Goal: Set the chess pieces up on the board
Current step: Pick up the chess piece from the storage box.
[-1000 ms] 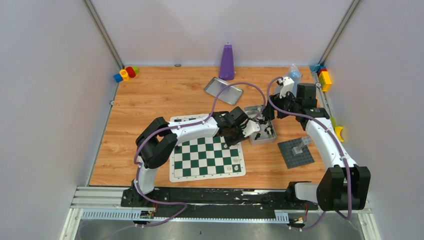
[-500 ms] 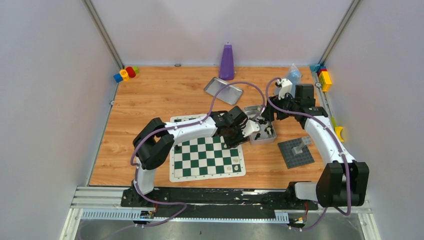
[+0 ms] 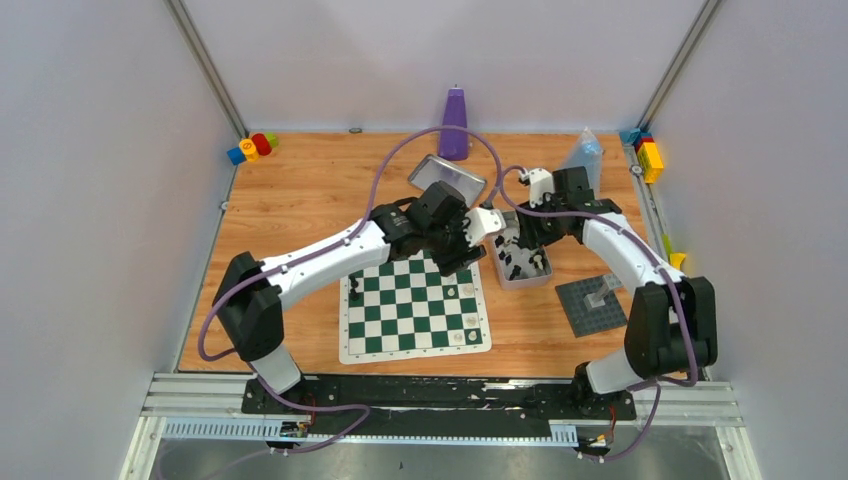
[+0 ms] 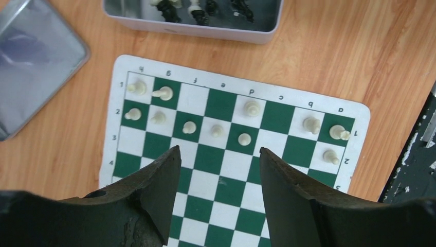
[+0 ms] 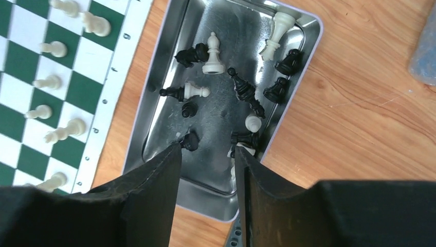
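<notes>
The green and white board (image 3: 400, 320) lies at the table's middle. Several cream-white pieces (image 4: 244, 139) stand on its two end rows, and two black pieces stand near its left edge. More black and white pieces (image 5: 241, 87) lie in a small metal tin (image 5: 205, 182) right of the board (image 5: 15, 56). My left gripper (image 4: 218, 149) is open and empty above the board (image 4: 226, 170), near its far right corner (image 3: 462, 245). My right gripper (image 5: 208, 148) is open and empty, just above the tin's far end.
A silver tray (image 3: 447, 181) and a purple bottle (image 3: 454, 124) lie behind the board. A dark grey studded baseplate (image 3: 590, 303) sits right of the tin (image 3: 527, 282). Coloured blocks stand at the back left corner (image 3: 251, 147) and the back right corner (image 3: 648, 155). A clear plastic bag (image 3: 585, 150) lies at the back right.
My left gripper has risen above the board's far right corner, its arm stretched out. My right gripper has moved down, over the tin.
</notes>
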Motion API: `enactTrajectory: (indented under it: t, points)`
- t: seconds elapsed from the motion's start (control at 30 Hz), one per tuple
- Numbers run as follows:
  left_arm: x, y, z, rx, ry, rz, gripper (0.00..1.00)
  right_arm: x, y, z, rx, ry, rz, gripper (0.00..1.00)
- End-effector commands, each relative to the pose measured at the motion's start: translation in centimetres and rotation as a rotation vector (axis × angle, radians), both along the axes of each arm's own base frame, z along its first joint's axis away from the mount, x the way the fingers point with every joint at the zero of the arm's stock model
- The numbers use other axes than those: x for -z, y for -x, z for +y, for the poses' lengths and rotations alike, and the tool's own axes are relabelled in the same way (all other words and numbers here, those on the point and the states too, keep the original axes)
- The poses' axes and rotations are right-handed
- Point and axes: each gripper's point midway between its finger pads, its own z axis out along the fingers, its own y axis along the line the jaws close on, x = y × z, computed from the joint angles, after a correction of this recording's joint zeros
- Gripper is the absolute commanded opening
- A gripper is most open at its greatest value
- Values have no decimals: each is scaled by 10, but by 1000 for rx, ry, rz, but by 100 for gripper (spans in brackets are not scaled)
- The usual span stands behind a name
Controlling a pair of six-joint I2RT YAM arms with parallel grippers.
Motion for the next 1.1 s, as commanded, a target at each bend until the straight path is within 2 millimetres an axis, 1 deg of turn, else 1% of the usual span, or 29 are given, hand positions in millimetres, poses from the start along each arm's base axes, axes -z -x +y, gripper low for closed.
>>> enactTrajectory:
  t: [0.0, 0.13, 0.2, 0.3, 0.4, 0.5, 0.63, 1.07]
  points:
    - [-27, -5, 19, -9, 34, -45, 66, 7, -21, -8, 15, 141, -13, 41]
    - [-29, -4, 26, -24, 39, -46, 66, 21, -28, -12, 19, 217, 26, 34]
    - [-28, -3, 27, -24, 40, -44, 66, 27, -28, -12, 19, 245, 45, 33]
    - [-29, -2, 27, -25, 47, -43, 66, 33, -30, -14, 27, 289, 54, 33]
    - [-31, -2, 26, -25, 56, -43, 66, 38, -32, -21, 46, 346, 59, 33]
    - [-31, -1, 26, -24, 59, -41, 66, 44, -32, -22, 45, 375, 76, 33]
    - [-31, -1, 26, -25, 59, -42, 66, 51, -31, -23, 41, 403, 93, 33]
    - [-30, 0, 26, -25, 62, -36, 66, 62, -31, -25, 41, 458, 122, 33]
